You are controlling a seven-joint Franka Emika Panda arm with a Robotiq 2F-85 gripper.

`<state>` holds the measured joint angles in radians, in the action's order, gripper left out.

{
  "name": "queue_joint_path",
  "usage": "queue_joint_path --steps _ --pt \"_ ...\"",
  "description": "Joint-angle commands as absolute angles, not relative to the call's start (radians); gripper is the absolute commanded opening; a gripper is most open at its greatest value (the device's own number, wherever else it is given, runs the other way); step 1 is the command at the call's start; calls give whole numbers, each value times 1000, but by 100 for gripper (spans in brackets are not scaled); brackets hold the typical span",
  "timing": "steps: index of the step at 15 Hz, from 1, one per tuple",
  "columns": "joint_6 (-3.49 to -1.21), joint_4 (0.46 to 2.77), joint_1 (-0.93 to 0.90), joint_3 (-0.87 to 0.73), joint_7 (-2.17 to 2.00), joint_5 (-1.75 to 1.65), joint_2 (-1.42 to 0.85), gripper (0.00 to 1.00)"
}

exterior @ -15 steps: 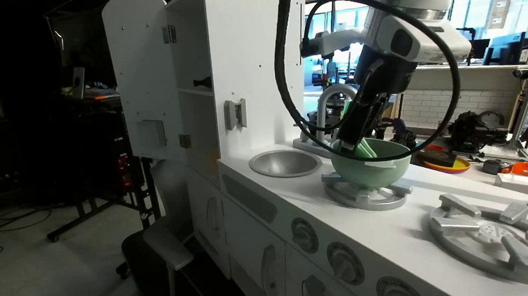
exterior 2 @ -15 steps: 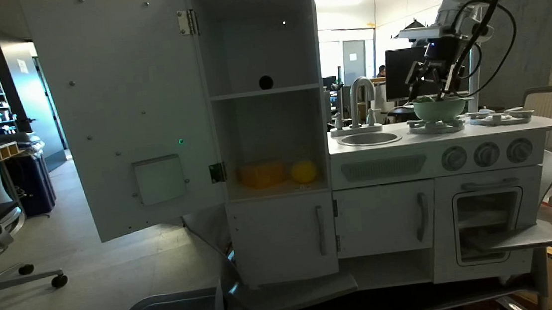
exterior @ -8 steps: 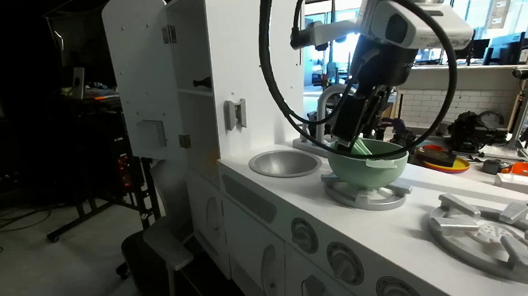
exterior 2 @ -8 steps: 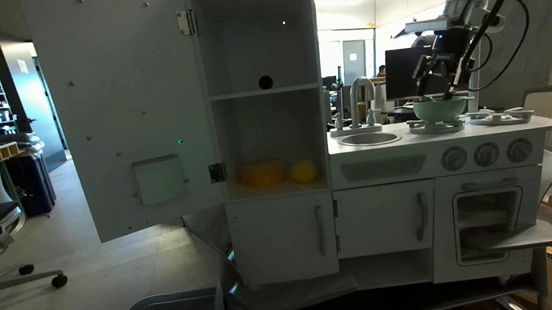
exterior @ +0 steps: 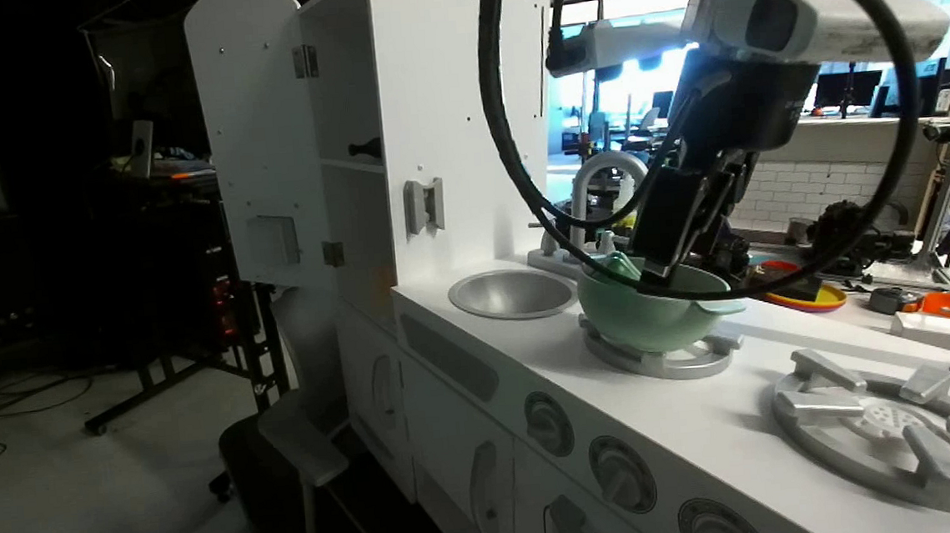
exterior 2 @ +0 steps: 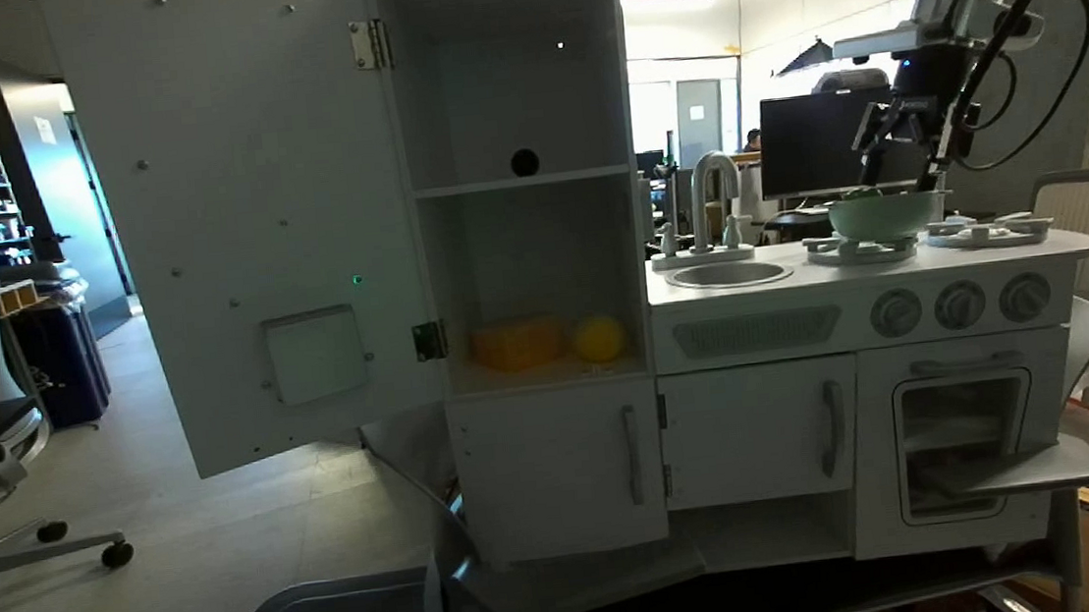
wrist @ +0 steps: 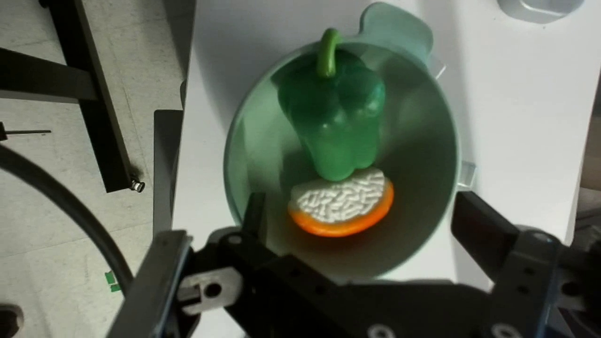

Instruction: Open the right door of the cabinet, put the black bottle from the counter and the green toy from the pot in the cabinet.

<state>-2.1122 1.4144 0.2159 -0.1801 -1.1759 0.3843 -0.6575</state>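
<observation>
While my black two-fingered gripper (wrist: 360, 202) gapes wide at the rim of the round mint-green pot (exterior: 650, 321), the glossy green toy pepper (exterior: 625, 265) lies inside toward the far side, open room between us.

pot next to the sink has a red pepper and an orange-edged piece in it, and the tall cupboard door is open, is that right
The colour is wrong: the pepper is green, as the wrist view shows. The rest holds: it is in the pot next to the sink with the orange-edged piece, and the tall cupboard door is open.
</observation>
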Motion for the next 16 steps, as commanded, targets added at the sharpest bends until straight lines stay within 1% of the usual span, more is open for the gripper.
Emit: queue_joint_path --steps 1,5,7,9,10,12,13,16 --pt "-2082 1429 208 -189 -1198 345 -616 100" --pt "-2060 1376 227 -175 -1153 336 -659 100" --pt "-2026 1364 213 -174 -1156 316 -640 100" --pt "-2013 1329 229 -162 -1119 324 -684 100" --pt "-1986 1325 214 -163 -1129 315 -665 100" --pt "-1975 1291 226 -153 -1096 324 -709 100" --pt "-1950 1289 208 -155 -1114 312 -689 100" --pt "-1931 1254 208 -149 -1101 314 -724 100"
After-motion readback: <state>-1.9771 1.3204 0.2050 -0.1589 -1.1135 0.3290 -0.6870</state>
